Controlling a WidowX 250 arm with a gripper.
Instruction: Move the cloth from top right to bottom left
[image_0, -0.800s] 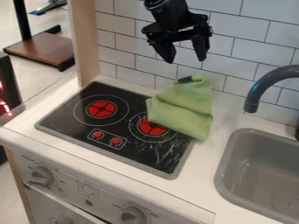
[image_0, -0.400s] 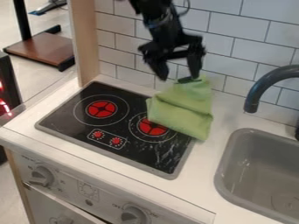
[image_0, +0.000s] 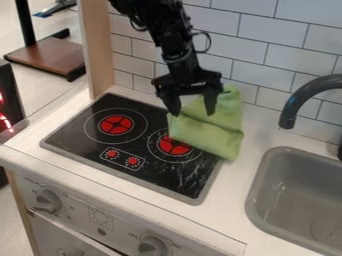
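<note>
Cloth: light green, matt, soft-looking; lying loosely folded, with a slanting crease across its middle. Narrow upper end partly hidden behind the gripper; broader lower part spread out, pointed at its lowest corner.
Cloth position: draped over the far right part of the stove, with the right burner partly covered and the cloth's right side laid on the worktop beyond the stove's edge.
Gripper: black, hung from the arm at the top edge of the view, over the far right part of the stove, in front of the cloth's upper left part. Contact with the cloth cannot be told.
Fingers: spread apart, pointed downward; nothing seen clamped between them.
Stove surface: black and glossy, grey-rimmed, pale streaks of reflection at its near right. Two red-centred burners are ringed in white; two small red dials are printed nearer the front.
Worktop: white, smooth, extended around the stove.
Sink: grey, set to the right of the stove; a dark curved faucet is mounted beyond the stove's right side.
Wall: white tiles with dark joints, behind the stove.
Post: pale wood, upright at the stove's far left corner.
Knobs: two, grey, fitted on the front panel below the stove.
</note>
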